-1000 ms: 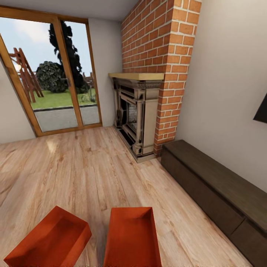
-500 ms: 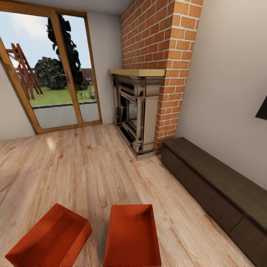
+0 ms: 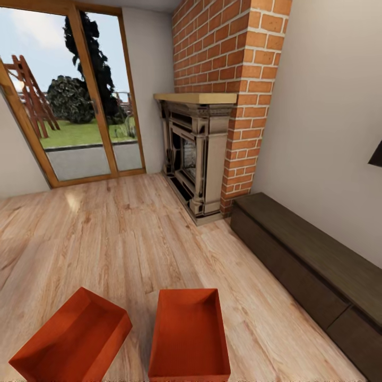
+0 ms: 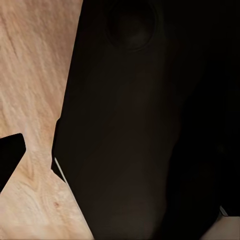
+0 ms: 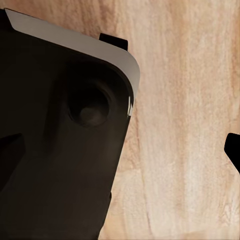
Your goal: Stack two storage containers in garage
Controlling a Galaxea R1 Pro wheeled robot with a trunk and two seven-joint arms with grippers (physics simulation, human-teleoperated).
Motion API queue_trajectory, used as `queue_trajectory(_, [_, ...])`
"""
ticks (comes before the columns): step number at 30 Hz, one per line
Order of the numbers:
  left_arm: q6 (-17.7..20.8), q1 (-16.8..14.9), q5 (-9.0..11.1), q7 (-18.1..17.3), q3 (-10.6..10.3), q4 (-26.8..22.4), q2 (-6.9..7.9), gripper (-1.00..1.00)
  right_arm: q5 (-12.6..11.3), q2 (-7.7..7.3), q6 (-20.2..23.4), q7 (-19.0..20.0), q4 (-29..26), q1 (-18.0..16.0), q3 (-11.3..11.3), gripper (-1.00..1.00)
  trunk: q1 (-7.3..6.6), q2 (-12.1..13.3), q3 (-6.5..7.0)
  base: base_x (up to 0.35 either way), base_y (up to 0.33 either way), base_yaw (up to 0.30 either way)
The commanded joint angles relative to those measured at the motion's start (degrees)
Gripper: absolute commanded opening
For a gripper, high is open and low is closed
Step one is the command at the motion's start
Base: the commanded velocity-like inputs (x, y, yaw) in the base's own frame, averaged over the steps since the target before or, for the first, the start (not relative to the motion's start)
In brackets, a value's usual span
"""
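Two orange-red storage containers rest on the light wood-plank living room floor close in front of me. The left container [image 3: 71, 339] is turned at an angle. The right container [image 3: 189, 336] lies straight, its open top facing up. Both look empty. In the left wrist view, one dark fingertip [image 4: 11, 152] of my left gripper [image 4: 117, 165] shows at the frame's edge over wood planks, beside a dark part of my own body. In the right wrist view, a fingertip [image 5: 233, 149] of my right gripper [image 5: 122, 150] also sits at the edge. Both grippers stand open and hold nothing.
A brick fireplace [image 3: 197, 154] with a wooden mantel stands ahead on the right. A long dark low cabinet [image 3: 313, 270] runs along the right wall. Wood-framed glass doors [image 3: 79, 106] fill the far left wall. Bare plank floor [image 3: 116, 233] lies beyond the containers.
The whole picture has shifted: the containers and the room sit slightly higher in the head view, so the camera has moved. The containers themselves have not moved.
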Motion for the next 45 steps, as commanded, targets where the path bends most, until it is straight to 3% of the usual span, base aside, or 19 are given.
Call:
queue_trajectory(1, [0.24,0.01,0.31,0.21,0.03,-0.12,0.02,1.0,0.06,0.01,-0.28,-0.17,0.19,-0.06,0.28,1.0,0.0,-0.03,-0.14,0.0,0.0,0.0])
queue_trajectory(45, [0.24,0.01,-0.06,0.21,-0.21,-0.12,-0.05,1.0,-0.35,-0.16,-0.28,-0.16,0.23,-0.06,0.27,1.0,0.0,-0.03,-4.22,0.0,0.0,0.0])
